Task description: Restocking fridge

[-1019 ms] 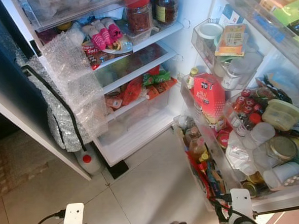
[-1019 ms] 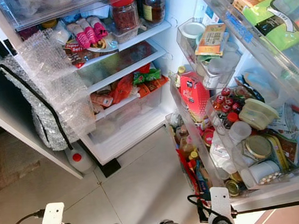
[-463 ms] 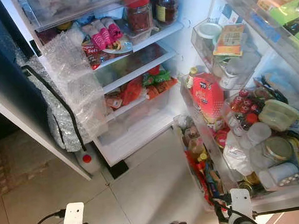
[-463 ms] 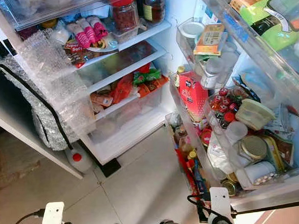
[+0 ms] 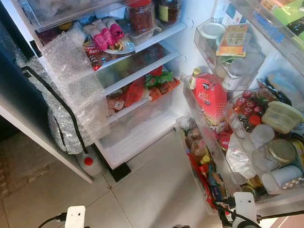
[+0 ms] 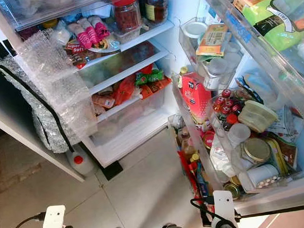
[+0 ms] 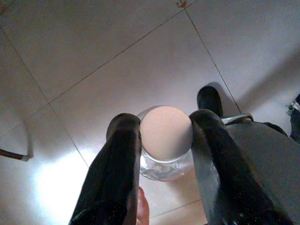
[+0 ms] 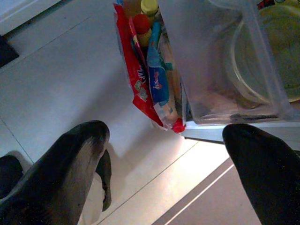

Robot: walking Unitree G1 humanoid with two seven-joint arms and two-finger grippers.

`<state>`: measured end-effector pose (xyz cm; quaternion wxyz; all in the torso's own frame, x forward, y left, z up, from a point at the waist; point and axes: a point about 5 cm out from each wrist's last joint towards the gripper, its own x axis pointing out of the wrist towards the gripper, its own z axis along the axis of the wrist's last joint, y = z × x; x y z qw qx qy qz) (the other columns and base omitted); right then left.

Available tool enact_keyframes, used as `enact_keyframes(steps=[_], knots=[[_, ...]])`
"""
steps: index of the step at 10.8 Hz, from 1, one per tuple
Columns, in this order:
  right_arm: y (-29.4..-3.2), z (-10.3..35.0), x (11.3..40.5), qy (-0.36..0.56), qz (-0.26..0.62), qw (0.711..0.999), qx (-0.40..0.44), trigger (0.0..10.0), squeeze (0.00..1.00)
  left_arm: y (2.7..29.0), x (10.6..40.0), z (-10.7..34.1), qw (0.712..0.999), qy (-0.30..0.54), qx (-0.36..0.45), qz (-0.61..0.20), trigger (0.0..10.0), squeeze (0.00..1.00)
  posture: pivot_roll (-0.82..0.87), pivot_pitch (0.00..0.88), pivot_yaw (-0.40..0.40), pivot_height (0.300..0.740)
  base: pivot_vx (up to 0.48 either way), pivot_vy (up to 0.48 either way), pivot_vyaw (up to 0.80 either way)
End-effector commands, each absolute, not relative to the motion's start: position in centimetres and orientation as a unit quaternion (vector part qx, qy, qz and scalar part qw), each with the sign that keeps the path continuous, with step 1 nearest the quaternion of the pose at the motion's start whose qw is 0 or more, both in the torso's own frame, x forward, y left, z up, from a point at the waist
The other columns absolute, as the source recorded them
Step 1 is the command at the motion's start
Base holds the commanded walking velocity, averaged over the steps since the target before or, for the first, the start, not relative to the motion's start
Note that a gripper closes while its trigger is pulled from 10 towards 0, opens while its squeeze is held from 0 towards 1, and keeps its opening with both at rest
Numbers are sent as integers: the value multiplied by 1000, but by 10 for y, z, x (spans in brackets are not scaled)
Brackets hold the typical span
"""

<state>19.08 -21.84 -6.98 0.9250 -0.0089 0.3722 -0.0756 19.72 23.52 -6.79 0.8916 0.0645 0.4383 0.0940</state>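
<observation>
- My left gripper (image 7: 161, 136) clamps a clear jar (image 7: 165, 143), low over floor tiles.
- Right gripper (image 8: 164, 154) gapes wide, empty.
- Carrying step, I'd judge: next, lift toward the fridge shelf (image 5: 139, 68) at twelve o'clock.

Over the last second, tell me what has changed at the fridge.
Almost nothing. The fridge door swung slightly, and its bins with it. The fridge shelves and door bins hold the same things in the same places. The left gripper is shut on a jar above the floor tiles; the right gripper hangs open near the door's lowest bin.
</observation>
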Motion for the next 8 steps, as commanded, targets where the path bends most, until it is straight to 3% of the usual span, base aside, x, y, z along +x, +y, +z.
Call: enact_keyframes(steps=[1, 8], knots=[[-220, -74, 183, 385, -85, 919, -2, 10000, 0, 237, 186, -73, 883, 455, 67, 95, 10000, 0, -183, 196, -2, 740, 0, 0, 0], [-221, -74, 183, 387, -84, 918, -1, 10000, 0, 236, 187, -73, 883, 455, 66, 97, 10000, 0, -182, 203, -7, 740, 0, 0, 0]])
